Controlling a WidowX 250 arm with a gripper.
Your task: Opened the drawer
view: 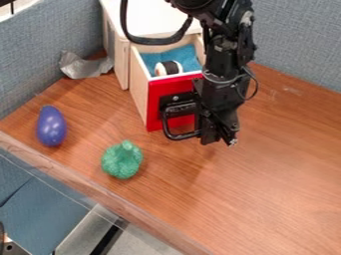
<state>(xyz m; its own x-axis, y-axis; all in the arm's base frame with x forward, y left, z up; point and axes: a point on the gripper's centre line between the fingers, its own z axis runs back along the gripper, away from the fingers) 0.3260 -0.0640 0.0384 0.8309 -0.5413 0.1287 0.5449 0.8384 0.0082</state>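
From my end of the link, I take this for a robotics lab or a test corner in an office. I see blue-grey fabric panels (47, 55), the sort used for cubicles, standing along the back and left sides of a wood-grain tabletop (273, 174). A black robot arm (230, 55) with exposed cables hangs over it. A little wooden cabinet (121, 62) with a red-fronted drawer (154, 99) shares the surface with a smooth purple object (51, 126) and a bumpy green one (122, 160), looking like test props to me.
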